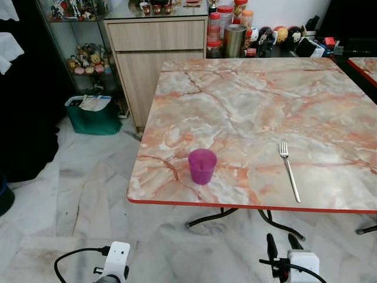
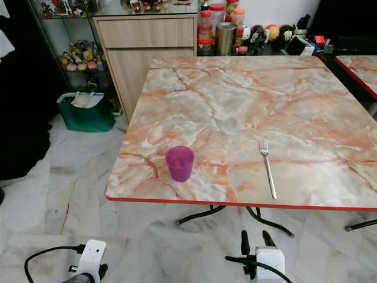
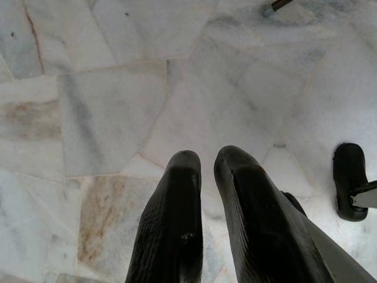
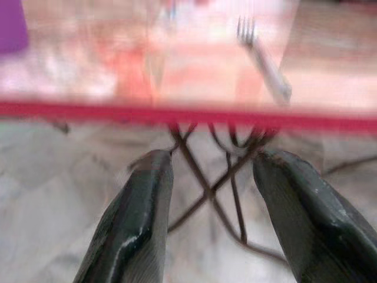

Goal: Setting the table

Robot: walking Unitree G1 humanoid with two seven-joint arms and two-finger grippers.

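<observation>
My right gripper hangs low in front of the table's near edge, fingers spread apart with nothing between them, the table's red rim and dark metal legs showing through the gap. My left gripper points down at the pale marble floor, its two black fingers nearly together — a thin slit between the tips, nothing held. Table: square marble-patterned top, pink and orange veins, red edge band. A purple cup stands upright near the front edge, toward my left. A silver fork lies flat to the right of the cup, well apart from it, tines pointing away from me, handle toward the front edge. Behind the table — a wooden cabinet against the wall, jars and a metal canister beside it. A green bin sits on the floor at the cabinet's left, below a glass shelf of small figurines.
</observation>
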